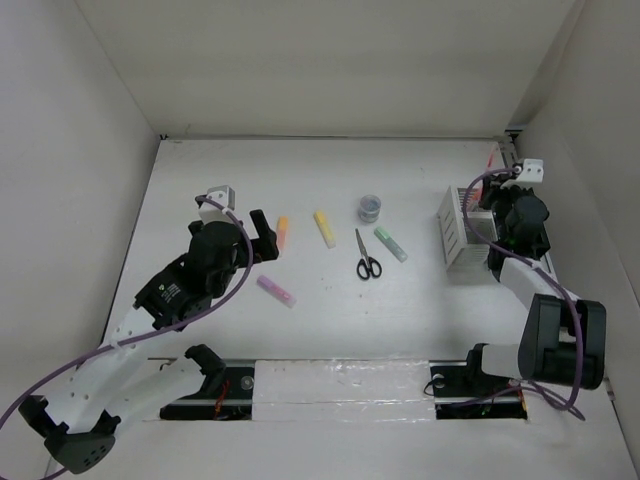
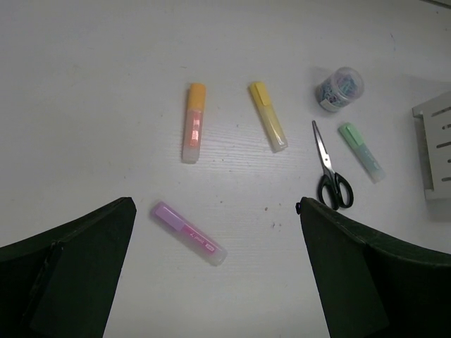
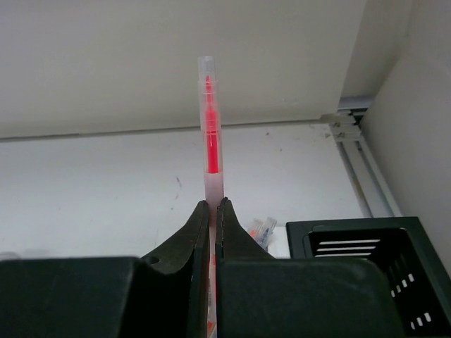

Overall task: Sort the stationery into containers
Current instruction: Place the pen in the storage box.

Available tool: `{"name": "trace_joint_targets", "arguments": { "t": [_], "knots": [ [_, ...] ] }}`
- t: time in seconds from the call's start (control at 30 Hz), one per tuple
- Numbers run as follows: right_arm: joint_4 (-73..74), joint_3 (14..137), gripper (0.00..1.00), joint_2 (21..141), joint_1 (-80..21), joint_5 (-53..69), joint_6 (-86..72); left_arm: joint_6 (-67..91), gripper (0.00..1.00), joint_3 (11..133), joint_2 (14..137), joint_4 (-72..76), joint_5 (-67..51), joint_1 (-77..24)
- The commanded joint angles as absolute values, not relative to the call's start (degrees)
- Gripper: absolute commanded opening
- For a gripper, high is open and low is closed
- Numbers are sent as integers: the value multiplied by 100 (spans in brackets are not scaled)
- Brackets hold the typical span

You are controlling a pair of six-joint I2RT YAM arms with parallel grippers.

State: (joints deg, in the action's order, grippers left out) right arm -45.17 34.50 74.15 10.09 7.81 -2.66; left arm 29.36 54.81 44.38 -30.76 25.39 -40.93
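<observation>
A thin orange-red pen (image 3: pixel 210 141) is clamped between the closed fingers of the right gripper (image 3: pixel 213 208), its clear cap end pointing away from the wrist camera toward the back wall. In the overhead view the pen's tip is seen near the table's far right corner. Just right of the fingers in the wrist view, the slotted rim of a black box (image 3: pixel 366 246) is seen. Beside it on the left, a few more thin pens (image 3: pixel 262 229) are glimpsed. What they rest in cannot be told.

A white box (image 1: pixel 455 230) is seen at the right side of the table (image 1: pixel 300 170), next to the right arm.

6 loose items are laid across the middle of the table, none touching another:
- Black-handled scissors (image 1: pixel 367 256) lie closed, blades pointing to the far side.
- A green highlighter (image 1: pixel 391 243) lies just right of the scissors, at a slant.
- A small round tub (image 1: pixel 370 208) stands beyond the scissors, with bluish bits showing through its clear top.
- A yellow highlighter (image 1: pixel 325 228) lies left of the scissors.
- An orange highlighter (image 1: pixel 282 232) lies left of the yellow one.
- A purple highlighter (image 1: pixel 276 291) lies nearer the arms, diagonally.

The left gripper (image 2: pixel 215 211) is held above the table with its fingers spread wide and nothing between them. The purple highlighter is framed between them in the left wrist view.
</observation>
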Motion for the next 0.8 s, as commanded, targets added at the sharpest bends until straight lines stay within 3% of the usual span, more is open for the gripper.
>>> {"name": "trace_joint_targets", "arguments": {
  "t": [0.0, 0.37, 0.77],
  "knots": [
    [-5202, 3718, 0, 7611, 1133, 1283, -527, 2830, 100, 5432, 4377, -2883, 2479, -4122],
    [-6126, 3463, 0, 8279, 1134, 1538, -967, 2830, 100, 5432, 4324, -2883, 2479, -4122],
    [-6187, 2945, 0, 8156, 1134, 1310, -1345, 2830, 100, 5432, 4272, -2883, 2426, -4122]
  ]
}}
